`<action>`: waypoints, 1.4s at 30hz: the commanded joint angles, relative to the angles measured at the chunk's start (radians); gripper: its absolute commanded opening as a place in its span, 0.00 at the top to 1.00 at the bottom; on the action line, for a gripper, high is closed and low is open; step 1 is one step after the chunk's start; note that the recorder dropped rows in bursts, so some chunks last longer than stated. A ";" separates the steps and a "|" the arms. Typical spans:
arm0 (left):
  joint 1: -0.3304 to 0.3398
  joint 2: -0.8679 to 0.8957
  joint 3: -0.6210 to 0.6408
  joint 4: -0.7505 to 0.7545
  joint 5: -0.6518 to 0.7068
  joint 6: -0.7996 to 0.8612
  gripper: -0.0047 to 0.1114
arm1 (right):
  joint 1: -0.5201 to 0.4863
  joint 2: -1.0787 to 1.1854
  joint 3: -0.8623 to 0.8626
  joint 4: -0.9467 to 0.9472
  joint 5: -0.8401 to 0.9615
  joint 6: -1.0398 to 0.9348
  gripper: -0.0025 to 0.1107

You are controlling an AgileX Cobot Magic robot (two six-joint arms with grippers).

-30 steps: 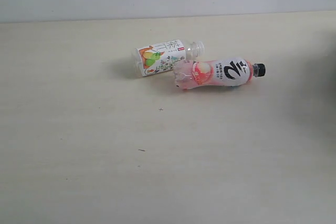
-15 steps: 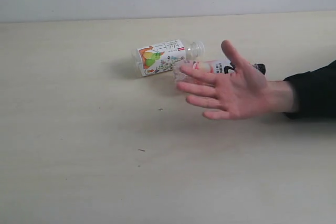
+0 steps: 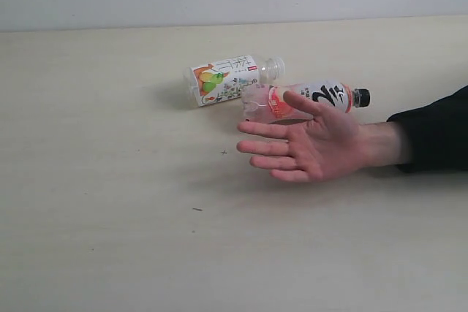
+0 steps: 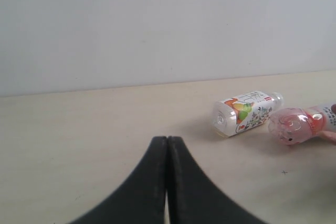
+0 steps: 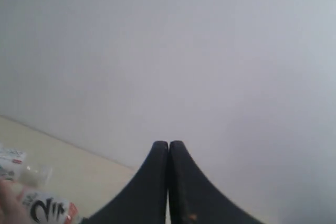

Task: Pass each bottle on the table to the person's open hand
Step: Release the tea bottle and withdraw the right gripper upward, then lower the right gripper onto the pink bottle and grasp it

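Tabletop [image 3: 110,253], person's hand [image 3: 314,147] open, palm-up

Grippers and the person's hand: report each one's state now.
Left gripper: closed, holding nothing.
Right gripper: closed, holding nothing.
Person's hand: open, empty.

The small clear plastic bottle [image 3: 223,80] is showing an orange-and-green fruit label; the pink-labelled bottle [image 3: 259,104] is wearing a black cap [image 3: 360,97].
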 commanded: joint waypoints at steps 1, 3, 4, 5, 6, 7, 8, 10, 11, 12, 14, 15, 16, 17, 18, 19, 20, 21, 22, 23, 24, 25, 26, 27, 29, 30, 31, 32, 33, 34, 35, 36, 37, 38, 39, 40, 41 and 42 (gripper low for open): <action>0.000 -0.006 0.000 0.000 -0.004 -0.007 0.96 | 0.039 0.062 -0.067 -0.032 0.208 0.028 0.98; 0.000 -0.006 0.000 0.000 -0.004 -0.007 0.96 | 0.068 0.102 -0.098 -0.053 0.264 0.025 0.98; 0.000 -0.006 0.000 0.000 -0.004 -0.007 0.96 | 0.086 0.129 -0.115 -0.067 0.297 0.025 0.98; 0.000 -0.006 0.000 0.000 -0.004 -0.007 0.96 | 0.104 0.160 -0.134 -0.078 0.329 0.025 0.98; 0.000 -0.006 0.000 0.000 -0.004 -0.007 0.96 | 0.123 0.188 -0.150 -0.086 0.363 0.025 0.98; 0.000 -0.006 0.000 0.000 -0.004 -0.007 0.96 | 0.141 0.225 -0.172 -0.091 0.396 0.025 0.98; 0.000 -0.006 0.000 0.000 -0.004 -0.007 0.96 | 0.159 0.266 -0.195 -0.091 0.426 0.025 0.98; 0.000 -0.006 0.000 0.000 -0.004 -0.007 0.96 | 0.185 0.360 -0.244 -0.091 0.468 0.025 0.98; 0.000 -0.006 0.000 0.000 -0.004 -0.007 0.96 | 0.193 0.412 -0.268 -0.091 0.485 0.023 0.98; 0.000 -0.006 0.000 0.000 -0.004 -0.007 0.96 | 0.202 0.469 -0.294 -0.091 0.500 0.016 0.98; 0.000 -0.006 0.000 0.000 -0.004 -0.007 0.96 | 0.204 0.575 -0.347 -0.067 0.518 -0.032 0.98; 0.000 -0.006 0.000 0.000 -0.004 -0.007 0.96 | 0.204 0.635 -0.379 -0.043 0.523 -0.085 0.98; 0.000 -0.006 0.000 0.000 -0.004 -0.007 0.96 | 0.204 0.683 -0.407 -0.015 0.529 -0.146 0.98; 0.000 -0.006 0.000 0.000 -0.004 -0.007 0.96 | 0.204 0.744 -0.443 0.021 0.541 -0.222 0.98; 0.000 -0.006 0.000 0.000 -0.004 -0.007 0.96 | 0.204 0.807 -0.482 0.055 0.561 -0.287 0.98; 0.000 -0.006 0.000 0.000 -0.004 -0.007 0.96 | 0.204 0.871 -0.521 0.079 0.580 -0.333 0.98; 0.000 -0.006 0.000 0.000 -0.004 -0.007 0.96 | 0.204 0.935 -0.562 0.091 0.604 -0.381 0.98; 0.000 -0.006 0.000 0.000 -0.004 -0.007 0.96 | 0.204 0.997 -0.601 0.091 0.625 -0.413 0.98; 0.000 -0.006 0.000 0.000 -0.004 -0.007 0.96 | 0.202 1.044 -0.633 0.091 0.636 -0.443 0.98; 0.000 -0.006 0.000 0.000 -0.004 -0.007 0.96 | 0.196 1.099 -0.671 0.103 0.641 -0.516 0.98; 0.000 -0.006 0.000 0.000 -0.004 -0.007 0.96 | 0.183 1.150 -0.708 0.125 0.639 -0.592 0.98; 0.000 -0.006 0.000 0.000 -0.004 -0.007 0.96 | 0.170 1.191 -0.738 0.148 0.636 -0.644 0.98; 0.000 -0.006 0.000 0.000 -0.004 -0.007 0.96 | 0.149 1.241 -0.776 0.181 0.632 -0.701 0.98; 0.000 -0.006 0.000 0.000 -0.004 -0.007 0.96 | 0.125 1.290 -0.816 0.215 0.630 -0.748 0.98; 0.000 -0.006 0.000 0.000 -0.004 -0.007 0.96 | 0.072 1.376 -0.901 0.279 0.620 -0.808 0.98; 0.000 -0.006 0.000 0.000 -0.004 -0.007 0.96 | 0.046 1.421 -0.946 0.309 0.613 -0.838 0.98; 0.000 -0.006 0.000 0.000 -0.004 -0.007 0.96 | 0.027 1.463 -0.981 0.331 0.603 -0.857 0.98; 0.000 -0.006 0.000 0.000 -0.004 -0.007 0.96 | 0.003 1.505 -1.025 0.350 0.583 -0.865 0.98; 0.000 -0.006 0.000 0.000 -0.004 -0.007 0.96 | -0.020 1.545 -1.065 0.364 0.558 -0.865 0.98; 0.000 -0.006 0.000 0.000 -0.004 -0.007 0.96 | -0.039 1.577 -1.096 0.379 0.537 -0.865 0.98; 0.000 -0.006 0.000 0.000 -0.004 -0.007 0.96 | -0.060 1.616 -1.133 0.405 0.511 -0.871 0.98; 0.000 -0.006 0.000 0.000 -0.004 -0.007 0.96 | -0.081 1.656 -1.170 0.435 0.488 -0.881 0.98; 0.000 -0.006 0.000 0.000 -0.004 -0.007 0.96 | -0.101 1.688 -1.200 0.465 0.470 -0.897 0.98; 0.000 -0.006 0.000 0.000 -0.004 -0.007 0.96 | -0.120 1.727 -1.244 0.511 0.454 -0.931 0.98; 0.000 -0.006 0.000 0.000 -0.004 -0.007 0.96 | -0.136 1.766 -1.281 0.562 0.442 -0.965 0.98; 0.000 -0.006 0.000 0.000 -0.004 -0.007 0.96 | -0.150 1.805 -1.317 0.617 0.435 -1.003 0.98; 0.000 -0.006 0.000 0.000 -0.004 -0.007 0.96 | -0.158 1.844 -1.347 0.668 0.435 -1.035 0.98; 0.000 -0.006 0.000 0.000 -0.004 -0.007 0.96 | -0.165 1.882 -1.384 0.712 0.435 -1.068 0.98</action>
